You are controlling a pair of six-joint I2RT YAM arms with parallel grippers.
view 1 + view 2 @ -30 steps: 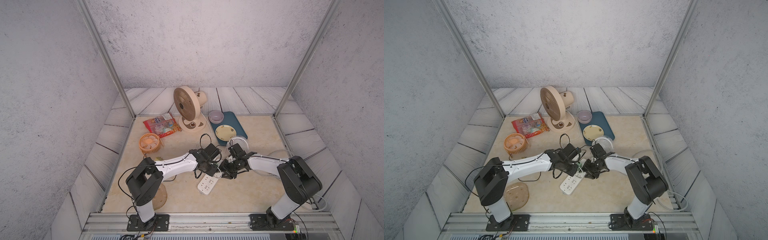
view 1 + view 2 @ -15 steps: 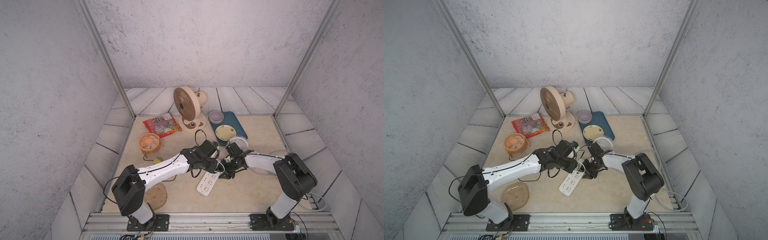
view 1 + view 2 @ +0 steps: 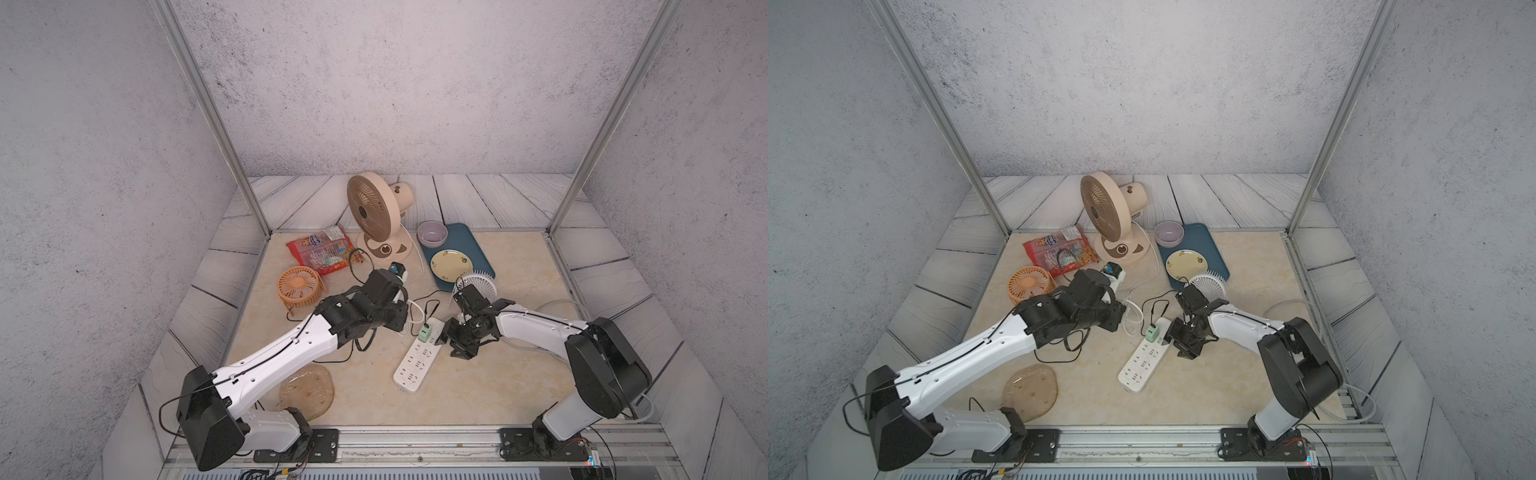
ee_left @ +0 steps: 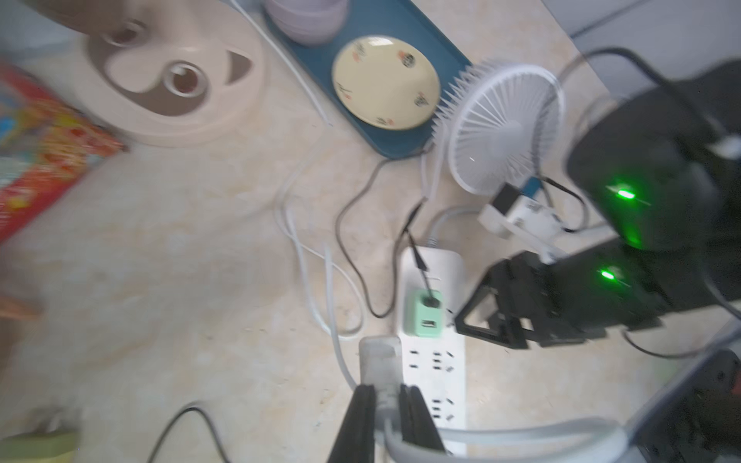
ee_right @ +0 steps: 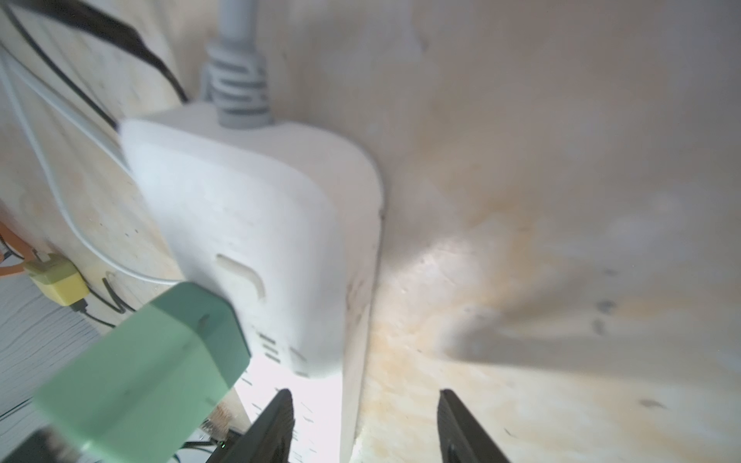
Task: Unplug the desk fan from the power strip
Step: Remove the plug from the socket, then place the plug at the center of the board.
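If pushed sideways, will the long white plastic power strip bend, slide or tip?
Likely stiff: the long flat white plastic power strip looks rigid. It lies flat on the smooth beige tabletop, so it would probably slide, not tip. Its thick cable may resist.

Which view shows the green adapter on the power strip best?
Left wrist view: the green adapter shows whole and fairly sharp, plugged into the power strip. The right wrist view shows it blurred; in both top views it is tiny.
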